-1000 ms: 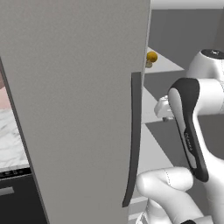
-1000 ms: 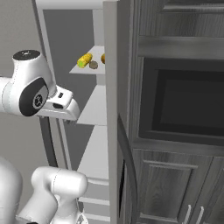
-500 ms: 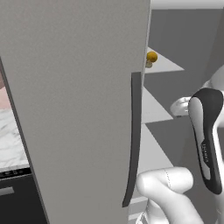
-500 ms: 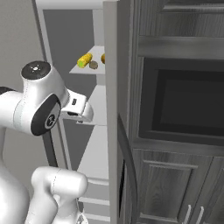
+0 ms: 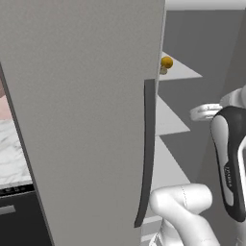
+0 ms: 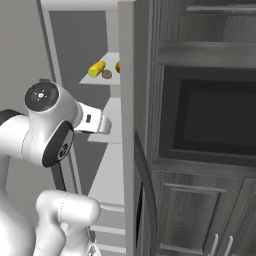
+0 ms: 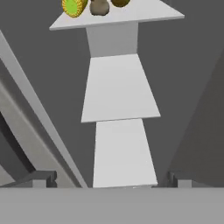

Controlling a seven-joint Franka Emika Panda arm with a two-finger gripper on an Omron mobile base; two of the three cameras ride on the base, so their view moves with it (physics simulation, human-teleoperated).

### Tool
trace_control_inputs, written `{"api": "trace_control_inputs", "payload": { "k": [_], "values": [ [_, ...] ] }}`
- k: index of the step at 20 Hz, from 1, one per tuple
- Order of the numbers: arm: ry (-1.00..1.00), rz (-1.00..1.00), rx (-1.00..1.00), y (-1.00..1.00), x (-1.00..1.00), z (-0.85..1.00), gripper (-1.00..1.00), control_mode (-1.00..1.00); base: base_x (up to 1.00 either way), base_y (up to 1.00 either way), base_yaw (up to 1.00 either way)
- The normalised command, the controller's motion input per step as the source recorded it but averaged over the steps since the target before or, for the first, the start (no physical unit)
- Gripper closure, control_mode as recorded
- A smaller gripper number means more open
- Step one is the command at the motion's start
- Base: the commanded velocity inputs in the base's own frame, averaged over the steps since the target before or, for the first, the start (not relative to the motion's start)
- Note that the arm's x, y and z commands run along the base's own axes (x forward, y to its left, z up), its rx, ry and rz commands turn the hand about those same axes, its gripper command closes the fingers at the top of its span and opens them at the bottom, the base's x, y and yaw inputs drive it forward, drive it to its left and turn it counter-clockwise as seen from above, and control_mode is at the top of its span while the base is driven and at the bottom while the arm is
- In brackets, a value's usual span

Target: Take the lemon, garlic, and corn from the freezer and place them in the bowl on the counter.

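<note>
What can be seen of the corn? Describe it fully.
The corn is a short, stubby bright yellow cob with rows of kernels, lying on its side on the top white shelf inside the open freezer. The hand view shows its round greenish end. A small brownish lump sits right beside it. Nothing grips it.

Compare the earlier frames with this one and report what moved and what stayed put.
The arm has swung forward into the open freezer, carrying the hand in toward the shelves; the gripper is open and empty, nothing taken or released. Unchanged: the corn, the lemon and a small brownish item sit on the upper shelf, and the freezer door stays open.
</note>
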Motion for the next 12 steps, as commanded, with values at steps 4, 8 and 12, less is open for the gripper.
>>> {"api": "trace_control_inputs", "payload": {
  "k": [4,8,12],
  "values": [
    [0.00,0.00,0.01,-0.06,0.29,0.41,-1.00,-1.00,0.00,0.00,0.00],
    [0.00,0.00,0.01,0.00,0.44,0.31,-1.00,-1.00,0.00,0.00,0.00],
    [0.00,0.02,0.00,0.00,0.51,0.11,-1.00,-1.00,0.00,0.00,0.00]
  ]
}}
